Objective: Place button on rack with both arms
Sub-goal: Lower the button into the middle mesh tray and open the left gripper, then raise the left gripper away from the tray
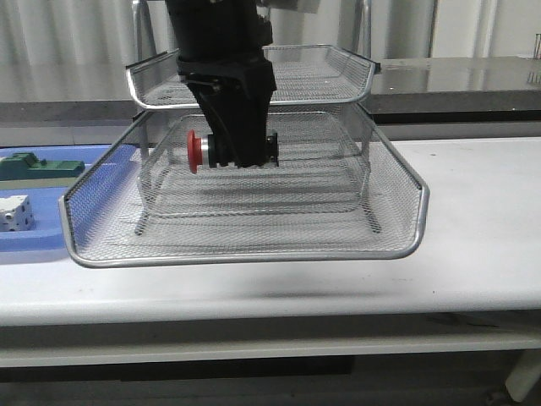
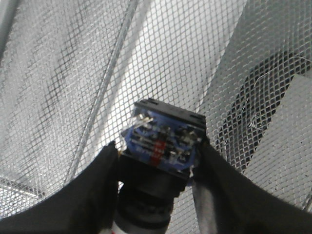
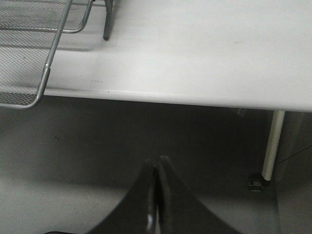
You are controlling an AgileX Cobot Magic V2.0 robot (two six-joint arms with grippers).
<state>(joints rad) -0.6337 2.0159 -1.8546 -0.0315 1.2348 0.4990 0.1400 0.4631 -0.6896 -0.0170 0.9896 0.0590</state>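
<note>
Nearest us, the pulled-out bottom tray (image 1: 254, 245) of the wire-mesh rack (image 1: 338, 68) overhangs the white surface (image 1: 482, 220). Above it we see the left end effector (image 1: 232, 156) clamped on the button (image 1: 221, 150), red cap pointing toward the blue tray (image 1: 34, 241) (which carries a green block (image 1: 38, 167) and a white dotted cube (image 1: 15, 212)). From the left wrist, both fingers (image 2: 97, 180) press the button's black body, blue rear block up against the mesh. Our right end effector (image 3: 156, 195) hangs off the surface edge, fingers pressed together, holding nothing.
</note>
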